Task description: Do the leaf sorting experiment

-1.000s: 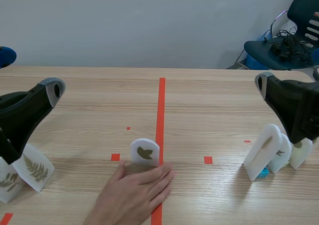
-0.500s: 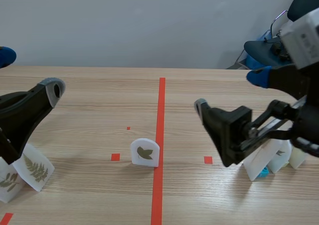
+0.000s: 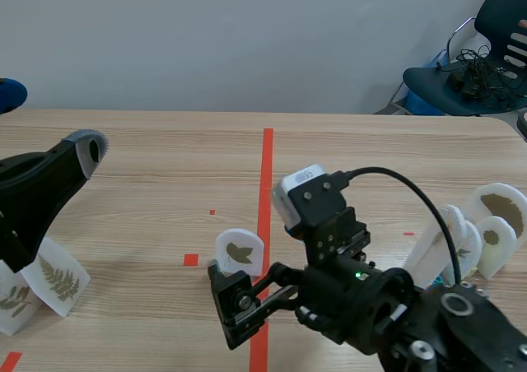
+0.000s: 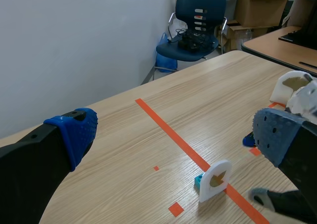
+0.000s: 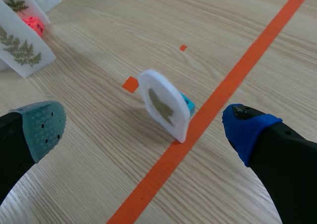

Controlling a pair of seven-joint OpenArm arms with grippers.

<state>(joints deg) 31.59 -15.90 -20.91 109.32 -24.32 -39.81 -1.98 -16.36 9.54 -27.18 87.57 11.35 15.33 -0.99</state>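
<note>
A white arched card with a dark leaf [image 3: 240,253] stands upright at the red centre line, on a small blue base. My right arm reaches in to the middle; its gripper [image 3: 233,308] sits low, just in front of that card. In the right wrist view the leaf card [image 5: 166,105] stands a little ahead of the open right gripper [image 5: 144,128], in line with the gap and touching neither pad. My left gripper [image 3: 49,121] hangs open above the table's left side, well away from the leaf card [image 4: 215,179].
Two fern cards [image 3: 51,278] lean at the near left, one on a pink base [image 5: 32,23]. Several white leaf cards [image 3: 492,224] stand grouped at the right. A chair [image 4: 198,21] and boxes are beyond the table.
A person's hand that was at the leaf card has gone. My right arm swung from the right side to the middle and came down close to the card. The left arm kept still.
</note>
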